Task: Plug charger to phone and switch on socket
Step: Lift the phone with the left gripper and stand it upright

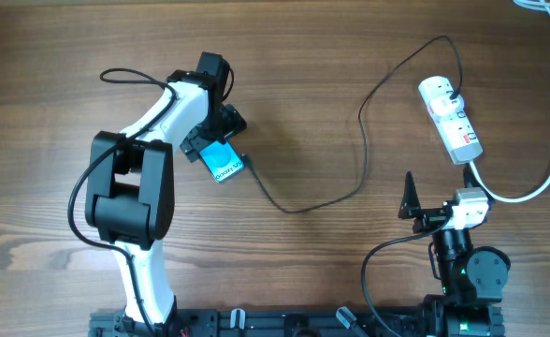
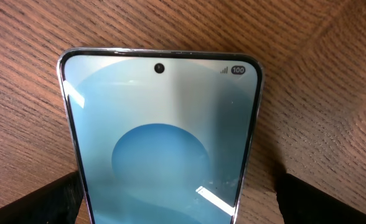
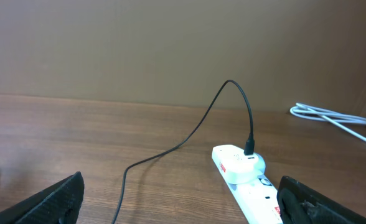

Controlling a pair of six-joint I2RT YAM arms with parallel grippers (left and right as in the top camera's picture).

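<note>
1. The charger, a thin black cable, snakes across the middle of the wooden surface. Its loose end lies just beside the right edge of the phone, and whether the tip is seated cannot be told.
2. The cable looks light and limp and would likely flop if pinched mid-length. The stiff connector body behind the tip is probably the place to take hold.
3. The phone lies flat, screen up, on the left of the surface. Its glossy glass looks slippery and fragile, and is best steadied by its long edges.
4. The left hand hovers low over the phone, its fingers apart on either side and clamped on nothing.
5. The charger's black plug already stands in the far end of the socket, at the far right. Whether the strip is switched on cannot be read.
6. The socket's thick white cord loops off to the right.
7. The right hand waits just off the socket's near end, empty, its fingers spread wide.
</note>
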